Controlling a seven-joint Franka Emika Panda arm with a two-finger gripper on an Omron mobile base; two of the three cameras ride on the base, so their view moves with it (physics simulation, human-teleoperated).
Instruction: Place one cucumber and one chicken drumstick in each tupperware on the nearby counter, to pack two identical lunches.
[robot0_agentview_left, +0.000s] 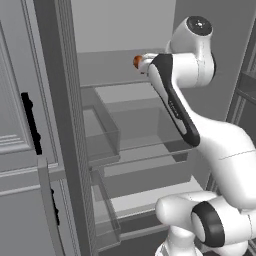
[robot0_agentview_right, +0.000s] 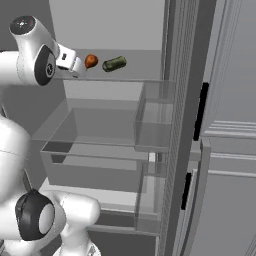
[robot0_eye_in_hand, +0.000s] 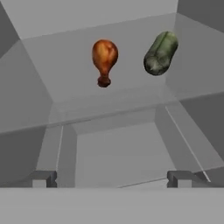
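Note:
A brown chicken drumstick lies on the upper shelf of an open fridge, knob end toward me. Just to its right in the hand view lies a dark green cucumber. Both also show in the right base view, the drumstick left of the cucumber. My gripper is open and holds nothing; it hangs short of the shelf's front edge, a little above it, pointing at the two foods. In the right base view the gripper sits just left of the drumstick. The arm half hides the drumstick in the left base view. The tupperware and the counter are out of view.
Below the food shelf are a clear drawer and lower shelves. A clear door bin juts out at the right, beside the open fridge door. A grey side panel stands close on the left.

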